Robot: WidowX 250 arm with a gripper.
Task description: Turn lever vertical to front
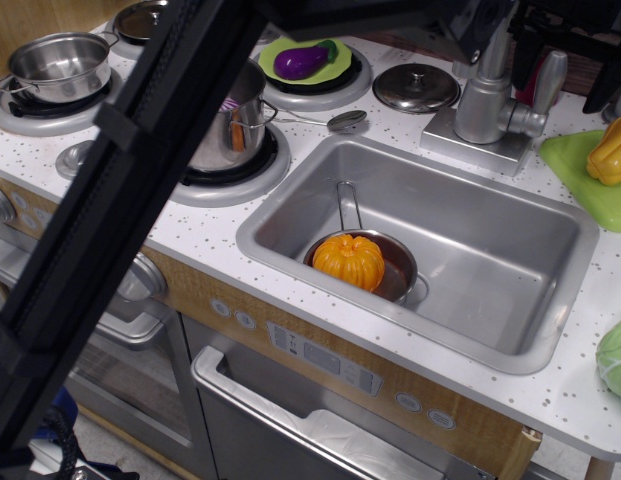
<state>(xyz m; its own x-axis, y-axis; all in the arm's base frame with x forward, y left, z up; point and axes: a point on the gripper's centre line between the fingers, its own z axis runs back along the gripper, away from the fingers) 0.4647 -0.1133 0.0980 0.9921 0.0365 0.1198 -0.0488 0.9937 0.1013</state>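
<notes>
The lever (548, 80) is a small silver-grey paddle standing upright, joined by a short stub to the right side of the faucet column (484, 95) behind the sink. My gripper (562, 62) hangs at the top right edge, mostly cut off by the frame. Its black fingers (602, 88) stand apart on either side of the lever's upper end, and I see no contact with it. The black arm (140, 170) crosses the view from lower left to the top.
The sink (490, 250) holds a small pan with an orange pumpkin (349, 261). A pot (235, 130) sits on the burner, an eggplant (302, 62) on a green plate, and a lid (416, 87) left of the faucet. A yellow pepper (610, 150) and a green cabbage (616, 360) are at the right.
</notes>
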